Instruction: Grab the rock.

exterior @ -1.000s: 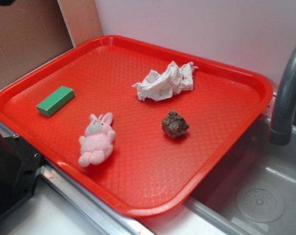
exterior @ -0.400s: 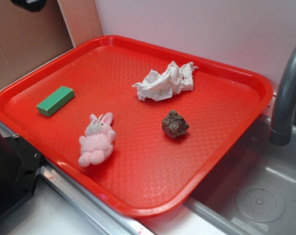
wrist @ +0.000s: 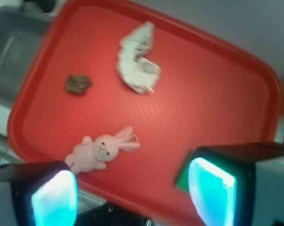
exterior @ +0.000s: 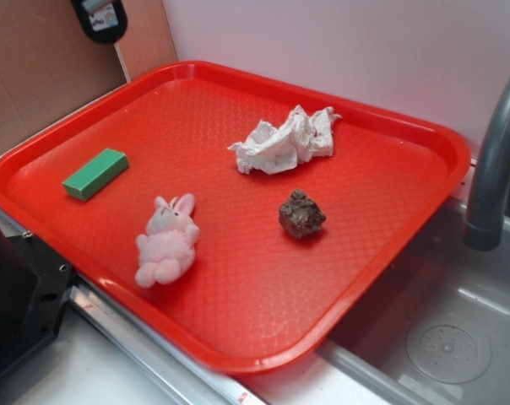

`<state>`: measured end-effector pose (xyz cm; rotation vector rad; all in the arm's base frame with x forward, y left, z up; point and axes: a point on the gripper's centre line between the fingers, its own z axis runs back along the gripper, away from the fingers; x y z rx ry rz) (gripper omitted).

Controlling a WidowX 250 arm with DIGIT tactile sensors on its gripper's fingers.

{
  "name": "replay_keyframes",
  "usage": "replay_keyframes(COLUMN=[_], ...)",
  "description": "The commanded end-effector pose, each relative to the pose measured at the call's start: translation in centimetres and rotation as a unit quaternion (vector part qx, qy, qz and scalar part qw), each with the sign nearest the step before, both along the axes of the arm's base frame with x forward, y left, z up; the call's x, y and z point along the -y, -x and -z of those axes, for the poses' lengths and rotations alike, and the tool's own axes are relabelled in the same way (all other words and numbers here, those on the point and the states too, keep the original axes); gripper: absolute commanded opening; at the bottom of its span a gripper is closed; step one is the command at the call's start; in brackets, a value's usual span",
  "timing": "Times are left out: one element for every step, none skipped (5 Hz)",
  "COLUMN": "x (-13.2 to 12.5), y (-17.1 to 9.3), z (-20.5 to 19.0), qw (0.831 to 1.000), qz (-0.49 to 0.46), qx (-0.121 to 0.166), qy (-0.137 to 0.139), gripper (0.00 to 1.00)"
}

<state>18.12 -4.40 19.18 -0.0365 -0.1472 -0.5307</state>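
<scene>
Hanging high above the red plastic tray (wrist: 255,84) with textured floor, the gripper (wrist: 132,193) has its jaws wide apart and empty, the two pale glowing pads (wrist: 55,200) framing the bottom of the wrist view. This reads as the approach step, with nothing grasped yet. The small dark brown-grey lumpy rock (exterior: 301,213) sits on the tray well ahead of the jaws and off toward the left pad's side in the wrist view (wrist: 77,84), near the tray's edge by the grey metal sink (exterior: 458,337). Between the jaws and the rock lies the pink plush bunny (wrist: 103,151); the crumpled white tissue (wrist: 137,59) lies ahead, near the rock. The green rectangular block (exterior: 95,174) is just beside the right pad. The next move likely calls for travelling forward past the bunny, centring over the rock, then descending.
</scene>
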Motion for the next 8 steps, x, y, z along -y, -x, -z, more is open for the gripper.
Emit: replay_keyframes(x=[3.2,4.6,5.8,6.7,7.7,8.6,9.5,9.7], y=[-0.7,-1.6,-1.9,-2.6,-3.3,-4.3,-5.2,-5.3], z=[2.0,3.8,5.4,6.8,8.4,10.5,12.1,13.6], qw=[0.966,0.944,0.906,0.902,0.9,0.902,0.902,0.9], qz=[0.253,0.323,0.419,0.429,0.434,0.43,0.429,0.432], qx=[0.036,0.047,0.049,0.032,0.013,-0.013,-0.032,-0.043], qy=[-0.036,-0.041,-0.02,-0.023,-0.028,-0.035,-0.034,-0.05], gripper=[1.0,1.0,1.0,1.0,1.0,1.0,1.0,1.0])
